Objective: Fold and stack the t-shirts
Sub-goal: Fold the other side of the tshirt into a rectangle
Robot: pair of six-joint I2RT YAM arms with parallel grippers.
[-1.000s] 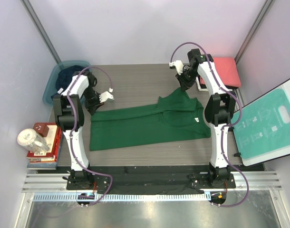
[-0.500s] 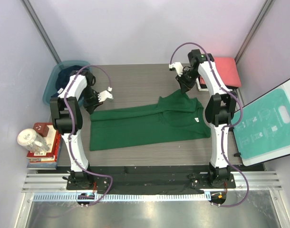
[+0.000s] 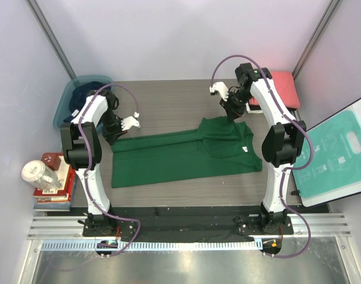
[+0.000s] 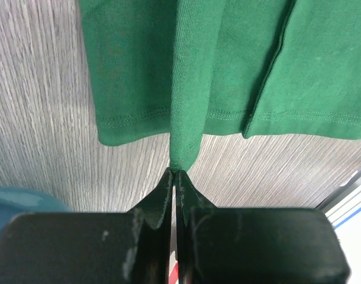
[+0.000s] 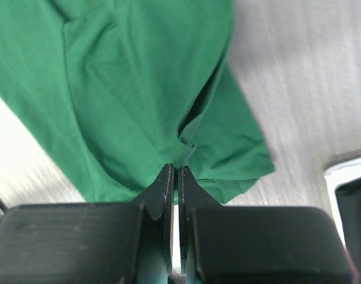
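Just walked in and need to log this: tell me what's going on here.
Two robot arms are handling a plain dark green cotton t-shirt on the grey wood-grain table. The left end effector is shut on its hem edge, the right end effector on a fold at the opposite end. The shirt lies mostly flat between them, not yet stacked.

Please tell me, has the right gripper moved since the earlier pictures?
Yes, slightly. In the top view the right gripper, shut on the green t-shirt, has shifted down the image.
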